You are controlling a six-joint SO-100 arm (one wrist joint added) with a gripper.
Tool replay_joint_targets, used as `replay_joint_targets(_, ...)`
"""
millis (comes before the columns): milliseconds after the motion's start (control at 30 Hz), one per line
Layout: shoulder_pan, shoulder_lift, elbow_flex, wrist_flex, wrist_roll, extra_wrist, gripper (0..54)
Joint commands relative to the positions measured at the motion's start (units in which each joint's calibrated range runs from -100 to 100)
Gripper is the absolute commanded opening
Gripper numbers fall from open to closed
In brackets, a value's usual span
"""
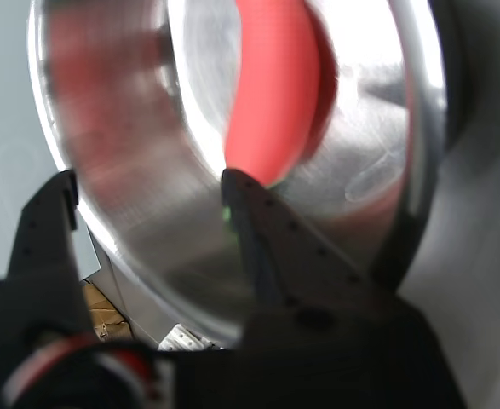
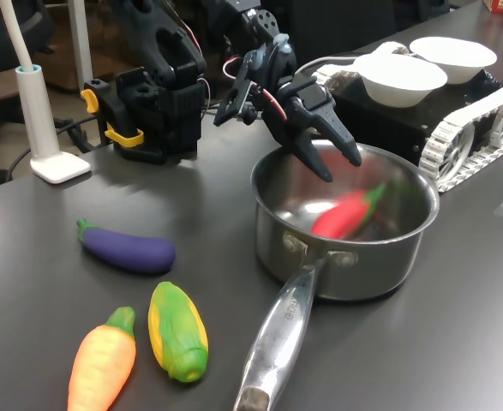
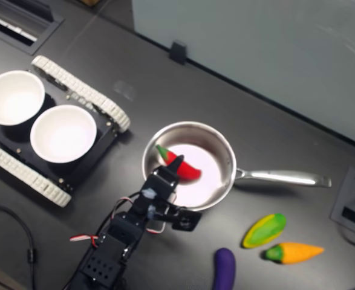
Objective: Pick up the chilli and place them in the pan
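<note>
Spread claw (image 2: 338, 160) hangs over pan (image 2: 278, 193), chilli (image 2: 347, 212) inside.

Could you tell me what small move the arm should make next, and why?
Probably lift the gripper up and back from the pan. The chilli already appears to be inside the pan, blurred as if just dropped, and the gripper is open above the rim, holding nothing, so clearing away seems the sensible step.

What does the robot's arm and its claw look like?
The arm is chunky black plastic, built from boxy motor blocks. Thin red and white wires loop along it. The gripper is black too, with two long pointed fingers, dotted with small holes.
</note>
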Motion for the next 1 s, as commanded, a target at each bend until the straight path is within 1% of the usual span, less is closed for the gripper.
replay_joint_targets(0, 0.1, -3.4, -10.1, 5.8, 0.2, 0.7, 29.0)
replay_joint_targets(100, 0.0, -4.4, -13.0, 9.1, -0.3, 0.7, 30.6)
replay_joint_targets(367, 0.5, -11.6, -12.6, 10.9, 0.2, 0.7, 31.2)
replay_joint_targets(467, 0.9, -15.8, -11.8, 11.8, 0.1, 0.7, 30.0)
replay_joint_targets(567, 1.2, -22.1, -10.3, 12.9, 0.1, 0.7, 28.4)
replay_joint_targets(667, 1.8, -26.3, -11.2, 15.3, -0.4, 0.3, 26.3)
replay_joint_targets(800, 5.4, -29.5, -13.3, 18.6, -1.0, -3.7, 23.7)
replay_joint_targets(967, 7.2, -34.3, -13.8, 22.0, -0.4, -7.3, 15.9)
